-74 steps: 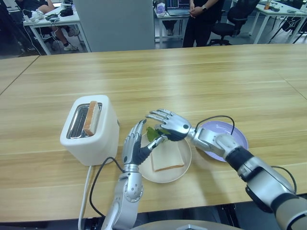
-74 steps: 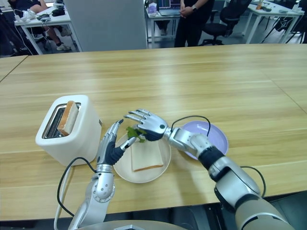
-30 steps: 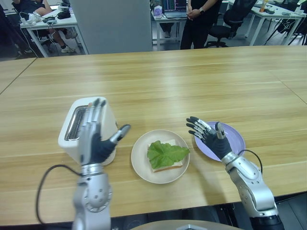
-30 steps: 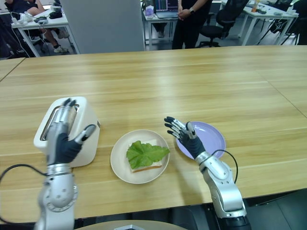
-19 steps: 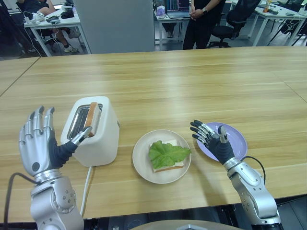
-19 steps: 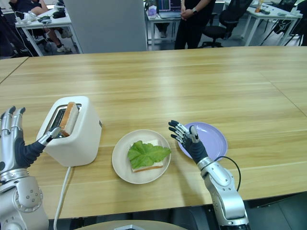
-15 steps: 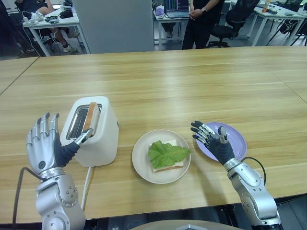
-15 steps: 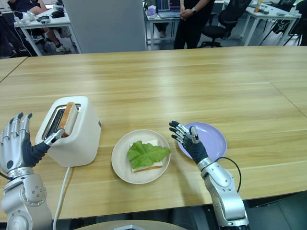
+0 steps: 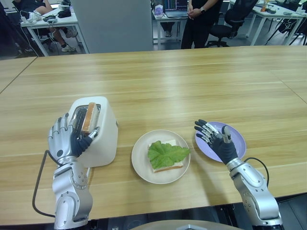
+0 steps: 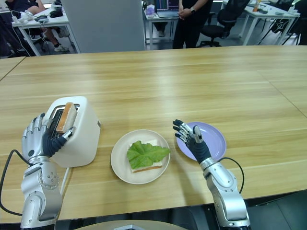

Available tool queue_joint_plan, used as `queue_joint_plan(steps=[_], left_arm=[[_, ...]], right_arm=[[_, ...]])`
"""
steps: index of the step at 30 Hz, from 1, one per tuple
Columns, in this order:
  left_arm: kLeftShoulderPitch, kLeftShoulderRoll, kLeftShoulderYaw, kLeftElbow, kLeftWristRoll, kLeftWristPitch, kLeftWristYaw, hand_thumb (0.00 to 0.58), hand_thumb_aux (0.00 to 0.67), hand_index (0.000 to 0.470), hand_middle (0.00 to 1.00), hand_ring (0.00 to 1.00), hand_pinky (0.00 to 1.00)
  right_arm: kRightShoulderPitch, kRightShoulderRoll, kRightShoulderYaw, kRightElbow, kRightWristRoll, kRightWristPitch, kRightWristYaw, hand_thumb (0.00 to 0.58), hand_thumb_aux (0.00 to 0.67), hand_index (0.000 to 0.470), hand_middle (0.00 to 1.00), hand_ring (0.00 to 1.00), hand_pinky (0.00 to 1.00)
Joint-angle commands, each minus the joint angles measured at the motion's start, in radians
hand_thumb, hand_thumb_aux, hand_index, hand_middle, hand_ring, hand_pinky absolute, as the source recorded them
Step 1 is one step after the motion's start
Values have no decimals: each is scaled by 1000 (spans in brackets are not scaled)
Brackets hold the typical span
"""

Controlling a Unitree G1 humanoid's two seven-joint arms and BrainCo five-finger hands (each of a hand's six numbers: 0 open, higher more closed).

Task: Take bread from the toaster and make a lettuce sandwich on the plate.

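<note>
Stereo head pair, close, looking forward-down at table (image 9: 192, 81) (same scene, slight sideways offset).

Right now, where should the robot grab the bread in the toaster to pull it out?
Grab the top edge of the bread slice, the only part poking out of the toaster. It stands upright in the slot, so come straight down from above and pinch its two flat faces. The left hand is right beside the toaster, so it looks best placed.
</note>
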Motion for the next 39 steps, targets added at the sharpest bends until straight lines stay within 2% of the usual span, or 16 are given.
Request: queue_joint_plan(steps=[1, 11, 13, 14, 15, 24, 28, 33, 39], left_arm=[[4, 1, -27, 42, 13, 27, -2, 580, 670, 460, 0, 0, 0], [-64, -20, -32, -16, 2, 39, 79, 580, 670, 460, 0, 0, 0], [-98, -34, -6, -43, -37, 25, 115, 580, 670, 460, 263, 263, 263], [-114, -36, 5, -57, -52, 18, 131, 580, 670, 460, 678, 678, 678], [-129, -44, 19, -69, -82, 7, 148, 580, 670, 460, 1000, 1000, 1000], [-238, -123, 129, -121, -397, -135, 234, 580, 670, 460, 1000, 1000, 1000], [-252, -144, 147, -142, -559, -203, 200, 580, 670, 460, 1000, 1000, 1000], [-250, -181, 74, -123, -877, -182, -21, 580, 670, 460, 1000, 1000, 1000], [-194, -161, -48, -4, -1060, -71, -247, 580, 670, 460, 1000, 1000, 1000]], right_arm=[[-13, 1, -16, 24, -1, 2, -2, 0, 0, 0, 0, 0, 0], [-17, 11, -12, 66, -22, -18, -6, 0, 0, 0, 0, 0, 0], [-17, 15, -10, 74, -27, -25, -7, 0, 0, 0, 0, 0, 0], [-18, 16, -9, 77, -28, -27, -7, 0, 0, 0, 0, 0, 0], [-20, 17, -8, 82, -30, -28, -7, 0, 0, 0, 0, 0, 0], [-37, 24, -6, 113, -40, -37, -2, 0, 0, 0, 0, 0, 0], [-46, 23, -10, 122, -41, -40, -1, 0, 0, 0, 0, 0, 0], [-62, 13, -14, 122, -86, -89, -19, 0, 0, 0, 0, 0, 0], [-97, -22, -12, 108, -208, -184, -66, 0, 0, 0, 0, 0, 0]])
